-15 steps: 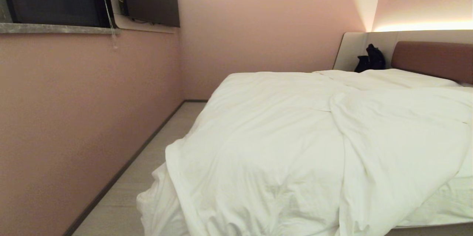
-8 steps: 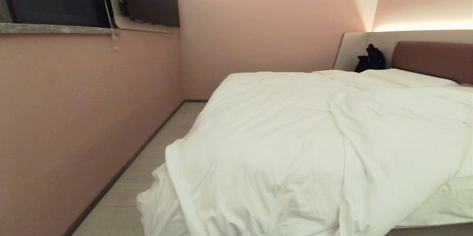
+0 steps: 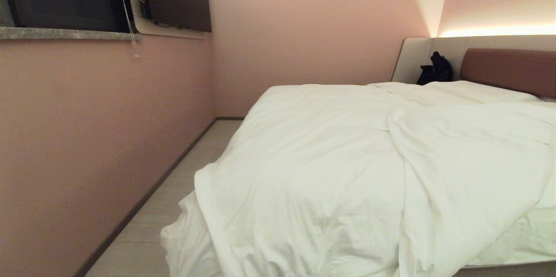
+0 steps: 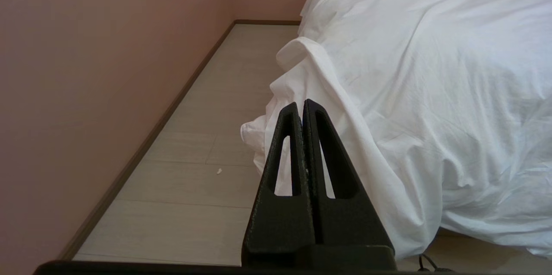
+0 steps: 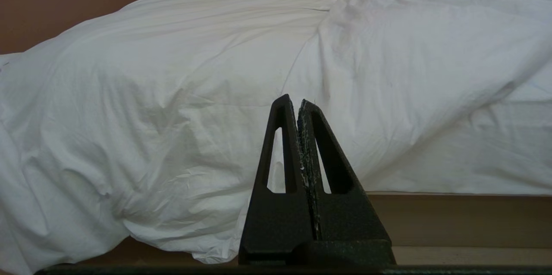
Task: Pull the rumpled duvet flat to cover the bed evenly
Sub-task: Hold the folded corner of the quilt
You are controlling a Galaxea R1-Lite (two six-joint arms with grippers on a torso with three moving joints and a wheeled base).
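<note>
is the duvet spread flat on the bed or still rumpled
Still rumpled. The duvet lies bunched toward the bed's left side, spilling over that edge, with a thick fold running across it.

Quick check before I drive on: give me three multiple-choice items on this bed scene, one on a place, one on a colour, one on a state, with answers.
1. Where does the duvet spill off the bed?
A. the near corner toward the wall
B. over the headboard
C. nowhere

2. What colour is the headboard?
A. grey
B. reddish-brown
C. black

3. How does the left pincer stand?
A. open
B. shut on the duvet
C. shut, holding nothing

Answers: 1 A, folds hang toward the floor there. 2 B, a reddish-brown pad at the far end. 3 C, fingers pressed together in front of the cloth, nothing between them.
</note>
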